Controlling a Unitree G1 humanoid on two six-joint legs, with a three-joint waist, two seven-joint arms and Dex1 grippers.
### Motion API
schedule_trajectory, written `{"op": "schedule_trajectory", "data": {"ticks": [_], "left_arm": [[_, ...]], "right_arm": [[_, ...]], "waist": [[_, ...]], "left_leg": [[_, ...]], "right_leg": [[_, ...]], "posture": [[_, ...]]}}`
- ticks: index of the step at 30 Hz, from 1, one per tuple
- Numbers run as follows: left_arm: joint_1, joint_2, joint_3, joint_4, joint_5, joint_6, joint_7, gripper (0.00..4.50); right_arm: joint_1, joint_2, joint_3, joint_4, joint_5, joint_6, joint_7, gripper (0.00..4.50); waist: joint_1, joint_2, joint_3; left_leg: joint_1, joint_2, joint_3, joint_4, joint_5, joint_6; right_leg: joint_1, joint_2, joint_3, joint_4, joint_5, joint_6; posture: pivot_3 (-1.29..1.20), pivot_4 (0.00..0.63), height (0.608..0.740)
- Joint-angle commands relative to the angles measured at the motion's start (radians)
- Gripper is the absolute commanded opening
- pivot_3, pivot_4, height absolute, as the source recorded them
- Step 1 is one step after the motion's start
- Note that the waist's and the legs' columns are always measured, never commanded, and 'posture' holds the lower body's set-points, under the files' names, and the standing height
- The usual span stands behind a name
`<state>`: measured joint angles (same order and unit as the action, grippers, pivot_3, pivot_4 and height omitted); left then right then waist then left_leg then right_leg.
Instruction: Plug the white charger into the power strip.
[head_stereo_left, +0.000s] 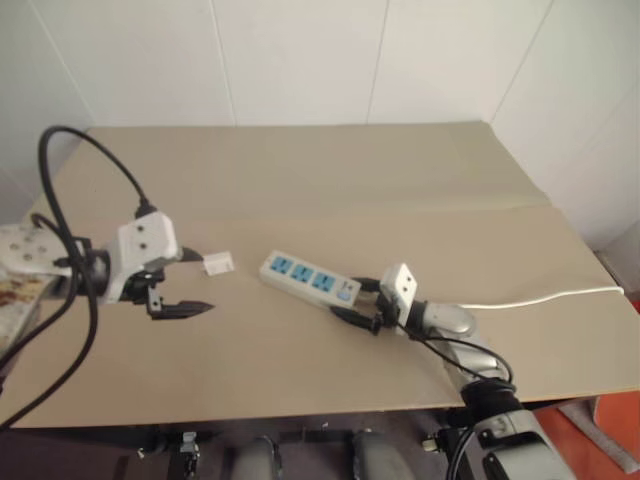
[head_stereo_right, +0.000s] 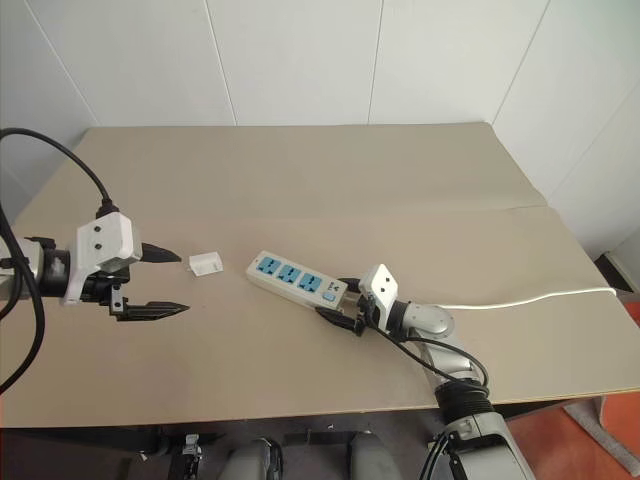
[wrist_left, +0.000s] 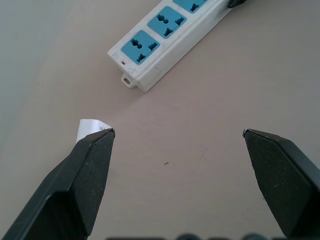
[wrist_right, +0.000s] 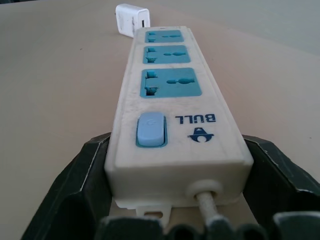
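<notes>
The right hand (head_stereo_right: 338, 308) is clasping the switch end of the power strip (head_stereo_right: 297, 279) on the worktop (head_stereo_right: 300, 380). The left hand (head_stereo_right: 160, 282) is hovering released, the white charger (head_stereo_right: 205, 263) lying just beyond its fingertips.

Beige table (head_stereo_left: 300, 190), white tiled wall (head_stereo_left: 300, 60)

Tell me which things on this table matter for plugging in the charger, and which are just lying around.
Part of the job:
- white charger, lying loose on the table
- power strip, sockets empty, its switch end between the right gripper fingers
- left gripper, open beside the charger

Just lying about:
- table
- black cable along the left arm
</notes>
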<state>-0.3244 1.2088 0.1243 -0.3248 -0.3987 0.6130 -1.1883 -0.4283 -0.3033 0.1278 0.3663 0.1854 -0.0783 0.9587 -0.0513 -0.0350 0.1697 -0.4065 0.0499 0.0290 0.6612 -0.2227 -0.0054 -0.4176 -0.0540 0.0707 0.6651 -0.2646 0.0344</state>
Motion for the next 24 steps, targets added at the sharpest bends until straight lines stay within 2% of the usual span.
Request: {"op": "schedule_trajectory", "data": {"ticks": [1, 4, 6, 9, 11, 14, 17, 20, 24], "left_arm": [[-0.006, -0.001, 0.053, -0.007, -0.01, -0.015, 0.014, 4.5], [-0.068, -0.028, 0.039, 0.035, -0.015, -0.023, 0.026, 4.5], [-0.172, -0.035, -0.018, 0.101, -0.006, 0.022, 0.015, 4.5], [-0.406, -0.038, -0.199, 0.257, 0.126, -0.005, -0.06, 4.5], [-0.604, -0.071, -0.36, 0.394, 0.256, -0.081, -0.181, 4.5], [-0.923, -0.2, -0.596, 0.675, 0.433, -0.099, -0.387, 4.5], [-1.149, -0.386, -0.771, 1.008, 0.628, -0.131, -0.42, 4.5], [-1.232, -0.505, -0.853, 1.247, 0.746, -0.229, -0.405, 4.5], [-1.278, -0.581, -0.869, 1.413, 0.814, -0.337, -0.401, 4.5]], "right_arm": [[0.004, 0.005, 0.024, 0.018, -0.02, -0.013, 0.005, 3.42], [0.007, -0.002, 0.032, 0.016, -0.024, -0.032, 0.023, 3.42], [0.003, -0.018, 0.042, 0.015, -0.022, -0.041, 0.061, 3.42], [-0.018, -0.057, 0.061, 0.023, -0.01, -0.057, 0.16, 3.42], [-0.047, -0.074, 0.071, 0.05, -0.009, -0.062, 0.214, 3.42], [-0.099, -0.074, 0.083, 0.126, -0.027, -0.096, 0.254, 3.42], [-0.145, -0.066, 0.093, 0.194, -0.041, -0.123, 0.279, 3.42], [-0.175, -0.054, 0.099, 0.242, -0.054, -0.143, 0.284, 3.42], [-0.186, -0.047, 0.109, 0.254, -0.063, -0.158, 0.282, 3.42]], "waist": [[0.0, 0.0, 0.0], [0.002, 0.0, 0.0], [0.005, -0.001, 0.0], [0.009, -0.001, -0.001], [0.01, -0.001, -0.001], [0.012, -0.001, -0.001], [0.012, -0.001, -0.001], [-0.008, 0.0, -0.001], [-0.026, 0.0, 0.0]], "left_leg": [[0.0, 0.0, 0.0, 0.0, 0.0, 0.0], [0.0, 0.0, 0.0, 0.0, 0.0, 0.0], [0.0, 0.0, 0.0, 0.0, 0.0, 0.0], [0.0, 0.0, 0.0, 0.0, 0.0, 0.0], [0.0, -0.001, -0.001, 0.0, 0.0, 0.0], [0.001, -0.001, -0.001, 0.001, 0.0, 0.0], [0.001, -0.001, -0.001, 0.001, 0.0, 0.0], [0.002, -0.001, -0.001, 0.001, 0.0, 0.0], [-0.004, -0.001, -0.001, 0.0, 0.0, 0.001]], "right_leg": [[0.0, 0.0, 0.0, 0.0, 0.0, 0.0], [0.0, 0.0, 0.0, 0.0, 0.0, 0.0], [0.001, 0.0, 0.0, 0.0, 0.0, 0.0], [0.001, 0.001, 0.0, 0.0, 0.0, 0.0], [0.002, 0.001, 0.0, -0.001, 0.0, 0.0], [0.004, 0.001, -0.001, -0.002, 0.0, 0.0], [0.005, 0.001, -0.001, -0.003, 0.0, 0.0], [0.005, 0.001, 0.0, -0.003, 0.0, 0.001], [-0.005, 0.002, 0.002, 0.0, -0.001, 0.0]], "posture": [[0.0, 0.15, 0.74], [0.0, 0.15, 0.74], [0.0, 0.15, 0.74], [0.0, 0.15, 0.74], [0.0, 0.15, 0.74], [0.0, 0.15, 0.74], [0.0, 0.15, 0.74], [0.0, 0.15, 0.74], [0.0, 0.15, 0.74]]}}
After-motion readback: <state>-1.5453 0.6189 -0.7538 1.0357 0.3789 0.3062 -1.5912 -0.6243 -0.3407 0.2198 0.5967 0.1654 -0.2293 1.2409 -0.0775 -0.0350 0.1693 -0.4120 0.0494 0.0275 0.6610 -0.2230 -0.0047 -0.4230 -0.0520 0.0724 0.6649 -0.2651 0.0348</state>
